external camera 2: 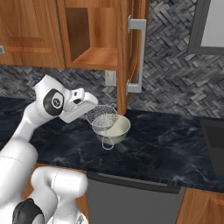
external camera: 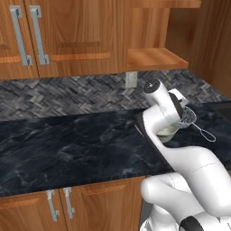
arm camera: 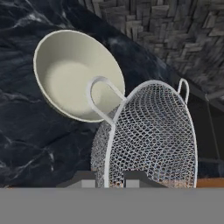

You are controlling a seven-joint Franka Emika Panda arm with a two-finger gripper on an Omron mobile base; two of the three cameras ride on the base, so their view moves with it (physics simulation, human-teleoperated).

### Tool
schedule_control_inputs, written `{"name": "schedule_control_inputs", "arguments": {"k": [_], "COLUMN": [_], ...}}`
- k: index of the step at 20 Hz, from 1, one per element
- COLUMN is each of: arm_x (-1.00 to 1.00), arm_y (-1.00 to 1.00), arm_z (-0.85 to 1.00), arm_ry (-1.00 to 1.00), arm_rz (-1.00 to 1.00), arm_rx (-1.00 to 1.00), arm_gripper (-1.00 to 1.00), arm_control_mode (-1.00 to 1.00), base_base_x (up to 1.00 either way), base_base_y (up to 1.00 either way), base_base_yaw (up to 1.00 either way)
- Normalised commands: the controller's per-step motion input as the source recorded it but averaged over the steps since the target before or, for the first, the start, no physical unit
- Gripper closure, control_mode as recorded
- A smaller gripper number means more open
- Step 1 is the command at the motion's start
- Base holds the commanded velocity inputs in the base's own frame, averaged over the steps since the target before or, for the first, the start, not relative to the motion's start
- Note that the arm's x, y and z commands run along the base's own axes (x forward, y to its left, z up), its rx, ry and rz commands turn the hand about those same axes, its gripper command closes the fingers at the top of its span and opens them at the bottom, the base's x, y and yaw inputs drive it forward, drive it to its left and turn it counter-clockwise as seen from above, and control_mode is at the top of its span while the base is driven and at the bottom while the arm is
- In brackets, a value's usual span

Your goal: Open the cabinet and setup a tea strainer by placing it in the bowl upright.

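Observation:
The cabinet (external camera 2: 94, 54) stands open, its wood shelf (external camera: 153, 58) bare. Its door (external camera 2: 131, 48), with the long silver bar handle (external camera 2: 139, 54), swings out over the counter. The cream bowl (external camera 2: 120, 130) sits on the dark counter under the door's edge. My gripper (external camera 2: 89, 113) is shut on the rim of the tea strainer (external camera 2: 103, 117), holding it tilted just above the bowl's near side. In the hand view the mesh basket (arm camera: 153, 135) rises from my gripper (arm camera: 109, 179), and the wire handle loop (arm camera: 98, 94) crosses the bowl (arm camera: 70, 72). From the left, the strainer (external camera: 187, 118) hangs past the bowl (external camera: 166, 133).
A wall outlet (external camera 2: 110, 78) sits on the herringbone backsplash behind the bowl. A dark sink (external camera 2: 214, 135) lies at the counter's right end. Double doors with two bar handles (external camera: 27, 34) hang to the left. The black marble counter (external camera: 67, 144) stretches left.

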Motion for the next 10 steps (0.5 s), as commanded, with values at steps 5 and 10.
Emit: {"name": "schedule_control_inputs", "arguments": {"k": [5,10], "arm_x": [0.58,0.48], "arm_y": [0.00,0.00], "arm_z": [-0.31,-0.36], "arm_ry": [0.00,0.00], "arm_rz": [0.00,0.00], "arm_rx": [0.00,0.00], "arm_gripper": [1.00,1.00], "arm_control_mode": [-1.00,-1.00], "base_base_x": [0.00,0.00], "base_base_y": [0.00,0.00], "base_base_yaw": [0.00,0.00]}}
